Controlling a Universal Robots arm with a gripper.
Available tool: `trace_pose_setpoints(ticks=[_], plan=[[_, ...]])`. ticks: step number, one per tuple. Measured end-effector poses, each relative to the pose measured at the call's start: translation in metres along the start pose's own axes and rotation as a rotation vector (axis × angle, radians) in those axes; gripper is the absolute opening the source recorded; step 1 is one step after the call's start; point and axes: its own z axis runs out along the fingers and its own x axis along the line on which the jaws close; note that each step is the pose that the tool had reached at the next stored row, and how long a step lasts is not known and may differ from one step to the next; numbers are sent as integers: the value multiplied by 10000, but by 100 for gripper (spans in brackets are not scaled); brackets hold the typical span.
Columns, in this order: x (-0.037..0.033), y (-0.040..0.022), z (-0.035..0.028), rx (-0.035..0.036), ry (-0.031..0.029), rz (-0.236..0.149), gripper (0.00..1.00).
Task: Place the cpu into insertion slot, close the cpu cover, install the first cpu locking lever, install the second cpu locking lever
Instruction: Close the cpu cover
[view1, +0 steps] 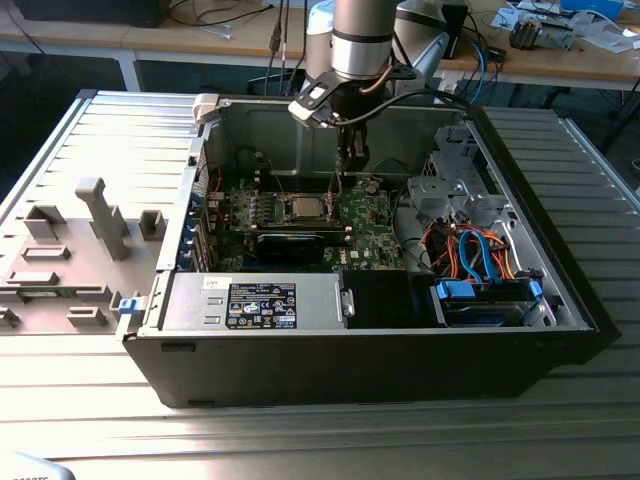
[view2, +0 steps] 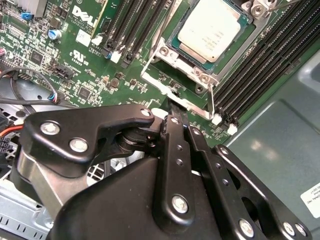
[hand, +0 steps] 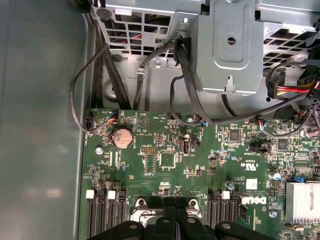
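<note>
The cpu (view2: 212, 27), with its dull silver top, lies flat in the insertion slot (view2: 200, 76) on the green motherboard (view2: 95, 75); the slot's contact field is hidden beneath it. The cpu cover (view2: 186, 54), a thin metal frame, stands open at the socket's edge, off the chip. A thin locking lever (view2: 210, 100) runs along one side of the socket and another thin lever (view2: 159, 35) along the other. My gripper (view2: 176, 106) is shut with nothing between its fingers, its tip at the socket's near edge. In the exterior view my gripper (view1: 352, 165) hangs just behind the cpu (view1: 305, 208), and its fingertips (hand: 172, 202) show in the first wrist view.
Rows of long black memory slots (view2: 260, 65) flank the socket. The open case (view1: 560, 300) walls in the board, with a drive cage (hand: 235, 45), cable bundles (view1: 470, 250) and a power supply (view1: 260, 305) close by. A grey fixture plate (view1: 70, 260) sits at the exterior view's left.
</note>
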Motion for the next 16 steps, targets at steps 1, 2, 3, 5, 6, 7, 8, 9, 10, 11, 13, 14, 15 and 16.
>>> trace_pose_setpoints(ticks=[1,2,3,5,6,7,8,9,10,11,13,14,15,16], plan=[[0,-2,0,0,0,0,11],[0,-4,0,0,0,0,11],[0,-6,0,0,0,0,11],[1,-13,0,0,0,0,11],[1,-17,0,-1,0,-1,11],[1,-20,0,0,0,0,11],[1,-24,0,-1,0,0,11],[2,-27,0,0,0,-1,11],[2,-31,0,0,0,0,11],[2,-34,0,0,0,0,11],[2,-42,0,0,0,0,11],[2,-45,0,0,0,0,11],[3,-48,0,0,0,0,11],[3,-51,0,0,0,0,11]])
